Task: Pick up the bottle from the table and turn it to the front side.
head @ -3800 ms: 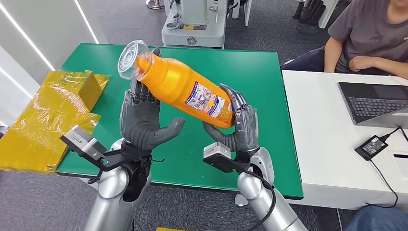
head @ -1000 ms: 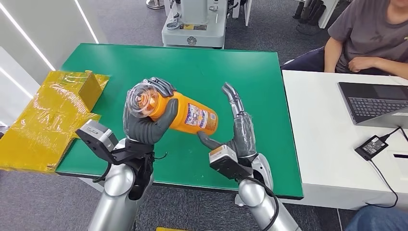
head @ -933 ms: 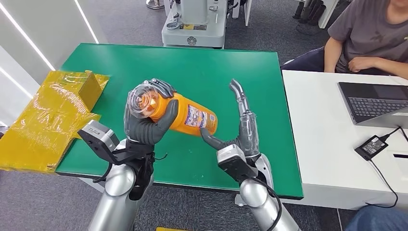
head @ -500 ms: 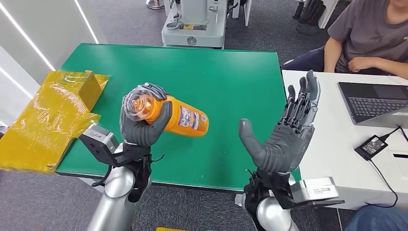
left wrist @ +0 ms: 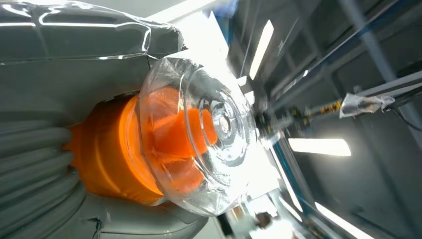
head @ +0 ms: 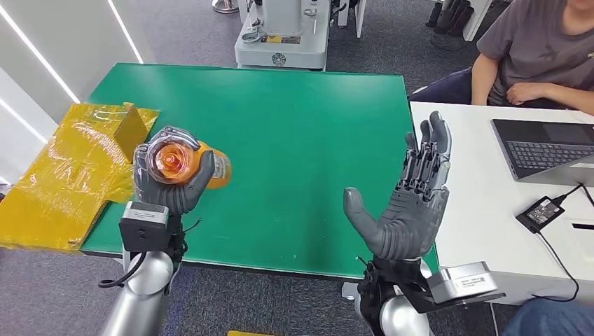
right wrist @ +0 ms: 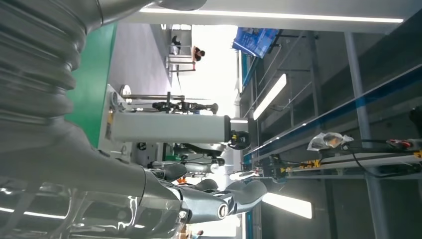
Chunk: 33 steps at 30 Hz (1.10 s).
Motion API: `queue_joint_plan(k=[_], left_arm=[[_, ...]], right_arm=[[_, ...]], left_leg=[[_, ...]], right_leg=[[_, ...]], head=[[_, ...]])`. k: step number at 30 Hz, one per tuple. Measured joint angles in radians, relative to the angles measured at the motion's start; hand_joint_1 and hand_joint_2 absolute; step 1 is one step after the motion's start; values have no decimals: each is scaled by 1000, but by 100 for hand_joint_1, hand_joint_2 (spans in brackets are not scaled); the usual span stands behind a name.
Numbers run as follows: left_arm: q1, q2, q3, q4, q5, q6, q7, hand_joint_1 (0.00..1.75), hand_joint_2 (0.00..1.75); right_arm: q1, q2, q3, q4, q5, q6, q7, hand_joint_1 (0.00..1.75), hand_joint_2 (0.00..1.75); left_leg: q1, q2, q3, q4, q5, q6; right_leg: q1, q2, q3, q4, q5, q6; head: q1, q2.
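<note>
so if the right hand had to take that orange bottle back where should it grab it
Probably the orange body behind the left hand, coming from the robot's right over the green table. The orange bottle points its clear cap toward the camera, and the left hand wraps the neck, so the labelled body is the free part. The right hand is open, fingers up.

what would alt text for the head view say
The left robot hand holds an orange bottle over the left edge of a green table, its clear cap pointing at the camera. The right robot hand is raised, empty, fingers spread, over the table's right edge. A person sits at a white desk with a laptop.
</note>
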Motion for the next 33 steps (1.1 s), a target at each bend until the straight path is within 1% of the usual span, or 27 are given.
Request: queue_joint_plan(k=[4, 7, 10, 12, 16, 18, 24, 28, 33], left_arm=[[-17, 73, 14, 31, -244, 63, 35, 175, 175], [-65, 127, 14, 115, -430, 125, 74, 175, 175], [-118, 163, 11, 213, -499, 135, 57, 175, 175], [-146, 179, -3, 271, -527, 110, 29, 175, 175], [-218, 205, -48, 410, -547, -12, -63, 175, 175], [-252, 212, -67, 474, -561, -39, -69, 175, 175], [-329, 233, -113, 623, -612, -92, -28, 175, 175], [-350, 260, -142, 685, -660, -95, 3, 175, 175], [-365, 296, -181, 742, -719, -119, 76, 175, 175]], right_arm=[[14, -2, -6, 3, -4, 14, 0, 0, 175], [31, -4, -11, 2, -10, 25, 0, 0, 175], [44, -5, -13, 2, -9, 35, 0, 0, 175], [47, -5, -13, 2, -7, 41, 0, 0, 175], [49, -5, -15, -4, 5, 53, 0, 0, 175], [51, -5, -17, -11, 11, 57, 1, 0, 175], [68, -5, -22, -26, 19, 57, 2, 0, 175], [82, -5, -23, -30, 20, 58, 1, 0, 175], [101, -5, -23, -40, 23, 56, 0, 0, 175]], left_leg=[[0, 0, 0, 0, 0, 0], [0, 0, 0, 0, 1, -1], [0, 0, 0, 0, 2, -2], [0, 0, 0, 0, 2, -2], [0, 0, 0, 0, 2, -2], [0, 1, 0, 0, 2, -2], [0, 2, 0, 0, 2, -2], [0, 2, 0, -1, 2, -2], [0, 2, 0, -2, 2, -2]], right_leg=[[0, 0, 0, 0, 0, 0], [0, 0, 0, 0, 0, 0], [0, 0, 0, 0, 1, 0], [0, 0, 0, 0, 1, -1], [0, 0, -1, 0, 1, -1], [0, 1, -1, 0, 1, -1], [0, 2, -2, 0, 1, -1], [0, 3, -2, 0, 1, -1], [0, 3, -3, 0, 1, -1]], head=[[0, 0], [0, 0], [0, 0], [0, 0], [0, 0], [0, 0], [0, 0], [0, 0], [0, 0]])
